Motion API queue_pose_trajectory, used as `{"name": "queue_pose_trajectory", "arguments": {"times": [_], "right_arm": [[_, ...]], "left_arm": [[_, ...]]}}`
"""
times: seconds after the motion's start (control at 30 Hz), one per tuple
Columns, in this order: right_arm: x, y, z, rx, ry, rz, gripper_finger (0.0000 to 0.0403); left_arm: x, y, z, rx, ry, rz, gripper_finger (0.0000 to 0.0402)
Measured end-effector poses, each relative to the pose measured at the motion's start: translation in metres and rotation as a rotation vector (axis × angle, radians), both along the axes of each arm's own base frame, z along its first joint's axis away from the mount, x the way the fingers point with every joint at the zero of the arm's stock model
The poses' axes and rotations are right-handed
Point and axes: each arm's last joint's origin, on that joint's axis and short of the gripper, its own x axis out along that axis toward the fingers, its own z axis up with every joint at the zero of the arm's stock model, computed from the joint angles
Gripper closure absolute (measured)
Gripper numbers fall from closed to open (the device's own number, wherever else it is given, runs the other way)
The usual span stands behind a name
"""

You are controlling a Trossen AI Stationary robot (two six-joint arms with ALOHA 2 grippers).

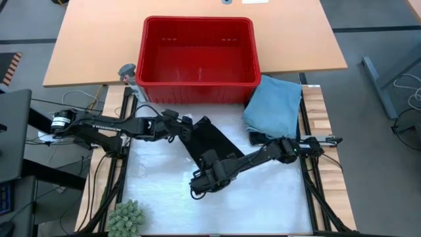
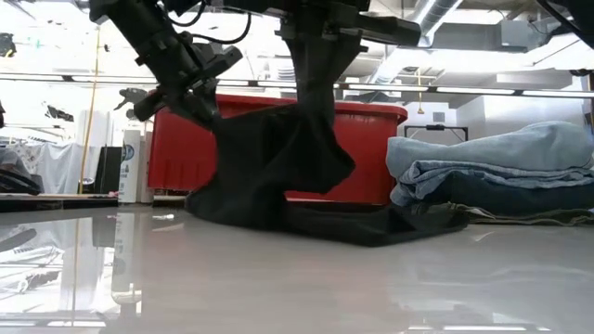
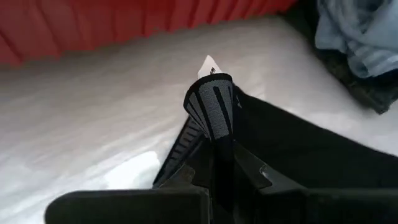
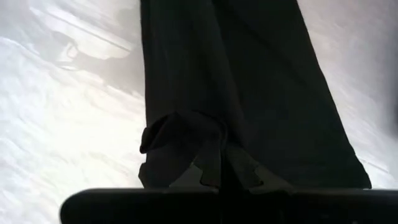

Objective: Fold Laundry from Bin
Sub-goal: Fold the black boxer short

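Observation:
A black garment (image 1: 209, 139) with a grey striped waistband hangs between my two grippers in the middle of the white table top, and its lower part (image 2: 353, 225) lies on the table. My left gripper (image 1: 185, 129) is shut on it on the side toward the red bin (image 1: 197, 59). My right gripper (image 1: 200, 184) is shut on it nearer the table's front edge. The bin stands at the far edge and looks empty. My left gripper pinches the grey striped waistband (image 3: 212, 124), bunched into a fold, between its two fingers; a white label sticks out past it. The fingers slant down from the table's left. The cloth hangs below them. My right gripper pinches a bunched fold of the black cloth (image 4: 186, 140) between its two fingers, coming steeply from above. The garment hangs below the fingers in loose folds (image 2: 297, 148), and its lower end rests on the table.
A stack of folded light blue garments (image 1: 273, 106) lies at the table's far right, next to the bin. A green spiky object (image 1: 125, 218) sits at the near left corner. A grey fitting (image 1: 127, 71) stands left of the bin. Bare table top lies near the front.

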Motion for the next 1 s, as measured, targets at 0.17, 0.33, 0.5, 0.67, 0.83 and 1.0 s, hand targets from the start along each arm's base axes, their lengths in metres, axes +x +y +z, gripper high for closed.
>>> {"name": "queue_pose_trajectory", "arguments": {"times": [0.17,0.33,0.5,0.67,0.83,1.0], "right_arm": [[0.001,-0.003,0.000,0.000,0.003,-0.003,0.0382],[-0.001,-0.003,0.000,0.002,0.023,-0.003,0.0382],[-0.002,-0.003,0.000,0.009,0.030,-0.003,0.0382],[-0.004,-0.004,0.005,0.009,0.029,-0.003,0.0382],[-0.008,-0.005,0.013,0.006,0.032,-0.001,0.0382],[-0.007,-0.011,0.013,0.004,0.043,0.009,0.0382]], "left_arm": [[0.014,0.004,-0.005,0.008,-0.043,-0.024,0.0391],[0.028,0.009,-0.025,-0.028,-0.009,-0.060,0.0391],[0.034,0.013,-0.030,-0.021,0.000,-0.057,0.0391],[0.043,0.015,-0.011,0.044,-0.026,-0.074,0.0391],[0.049,0.024,0.002,0.089,-0.032,-0.060,0.0391],[0.053,0.032,-0.008,0.071,0.003,-0.057,0.0391]]}}
